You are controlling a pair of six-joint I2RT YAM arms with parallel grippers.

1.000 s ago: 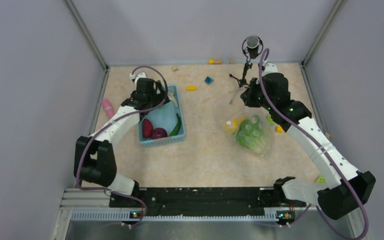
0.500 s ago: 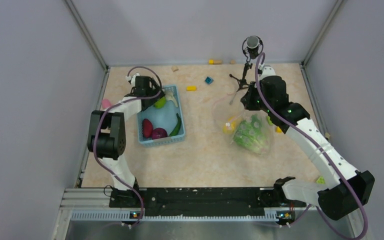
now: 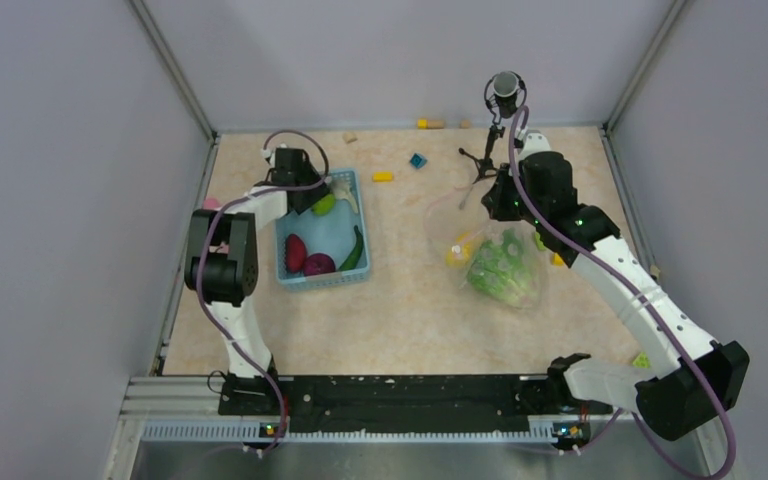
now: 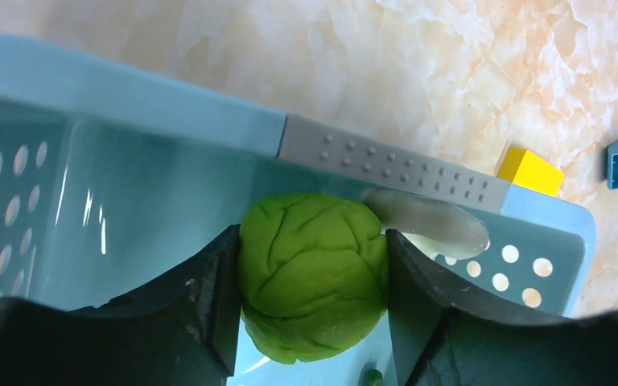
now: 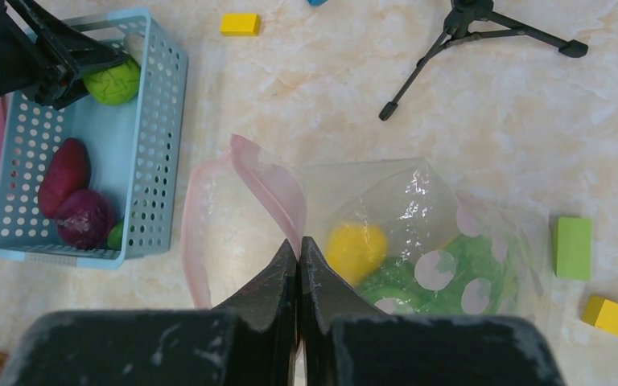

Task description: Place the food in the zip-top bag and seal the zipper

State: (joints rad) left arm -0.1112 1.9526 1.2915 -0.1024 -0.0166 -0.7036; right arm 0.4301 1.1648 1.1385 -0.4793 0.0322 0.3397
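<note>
My left gripper [image 4: 312, 277] is shut on the green cabbage [image 4: 314, 273] inside the far end of the light blue basket [image 4: 153, 100]; it also shows in the top view [image 3: 312, 198]. My right gripper [image 5: 299, 241] is shut on the pink-red zipper [image 5: 269, 173] of the clear zip-top bag [image 5: 418, 201], holding its mouth up. The bag [image 3: 440, 225] holds the lettuce [image 5: 459, 273] and the yellow citrus [image 5: 356, 249]. Two red-purple pieces [image 5: 63, 173] and the dark cucumber [image 3: 356, 250] lie in the basket.
A black tripod with a microphone [image 3: 490, 150] stands behind the bag. Small blocks lie about: yellow [image 3: 382, 177], blue [image 3: 417, 160], green [image 5: 571, 237], yellow [image 5: 611, 316]. A pink stick [image 3: 208, 204] lies left of the basket, by the left wall.
The left arm has folded up, its elbow swinging away from the front and to the right, while its gripper stays at the basket's far end; the cabbage now shows there. The right gripper and bag shifted slightly.
</note>
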